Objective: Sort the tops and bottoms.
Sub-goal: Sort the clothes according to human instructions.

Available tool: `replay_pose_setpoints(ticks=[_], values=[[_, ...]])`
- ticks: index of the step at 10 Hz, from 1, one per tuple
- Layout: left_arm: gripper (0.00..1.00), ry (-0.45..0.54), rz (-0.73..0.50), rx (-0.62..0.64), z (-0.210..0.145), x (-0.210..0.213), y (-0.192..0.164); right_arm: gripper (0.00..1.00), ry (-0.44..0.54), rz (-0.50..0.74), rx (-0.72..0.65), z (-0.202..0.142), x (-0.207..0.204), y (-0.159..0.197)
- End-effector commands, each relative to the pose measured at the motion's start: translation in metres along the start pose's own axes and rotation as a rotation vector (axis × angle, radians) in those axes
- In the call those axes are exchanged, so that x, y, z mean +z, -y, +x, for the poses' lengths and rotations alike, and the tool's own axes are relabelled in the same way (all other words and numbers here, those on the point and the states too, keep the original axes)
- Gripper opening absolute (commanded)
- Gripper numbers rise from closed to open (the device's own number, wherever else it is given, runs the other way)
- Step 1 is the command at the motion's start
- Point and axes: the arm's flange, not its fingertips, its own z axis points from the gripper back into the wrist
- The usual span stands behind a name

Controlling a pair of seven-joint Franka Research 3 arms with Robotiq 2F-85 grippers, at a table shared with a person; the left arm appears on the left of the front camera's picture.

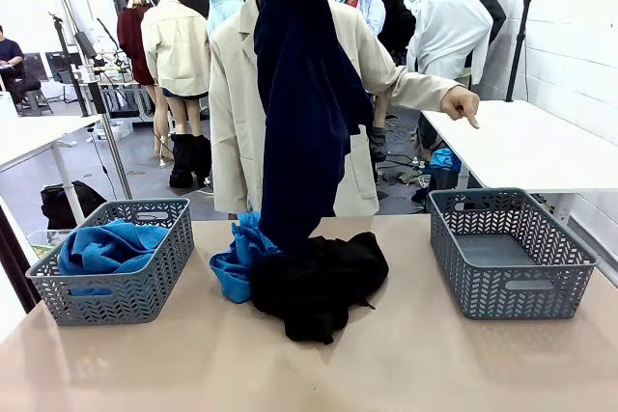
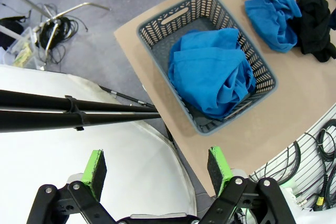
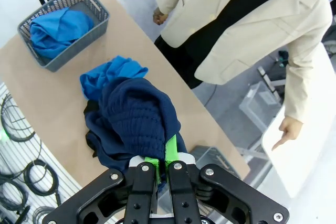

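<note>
On the table (image 1: 406, 364), one blue cloth (image 1: 106, 246) is already laid in the left basket (image 1: 159, 287); nothing is seen in the right basket (image 1: 483, 287). A navy garment (image 1: 304, 103) is pinched by the right gripper (image 3: 161, 160) and hung high over mid-table, where a black garment (image 1: 319, 282) and a blue garment (image 1: 232, 262) are yet to be sorted. The left gripper (image 2: 156, 165) is spread, held off the left edge. A person's hand (image 1: 462, 103) is pointed rightward.

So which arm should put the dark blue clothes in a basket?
Right. The right gripper is shut on the navy garment. The left gripper is open, holding nothing, high up near the filled basket.
</note>
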Motion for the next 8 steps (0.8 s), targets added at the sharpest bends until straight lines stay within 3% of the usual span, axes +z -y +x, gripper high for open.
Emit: replay_pose_setpoints(ticks=[1,5,8], values=[[1.0,-0.018,0.005,0.004,-0.001,0.001,0.0,0.0,0.0,0.0,0.0,0.0,0.0,0.0],[1.0,-0.018,0.005,0.004,-0.001,0.001,0.0,0.0,0.062,-0.241,-0.072,-0.034,0.066,0.076],[1.0,-0.018,0.005,0.004,-0.001,0.001,0.0,0.0,0.042,-0.385,-0.124,-0.067,0.092,0.121]])
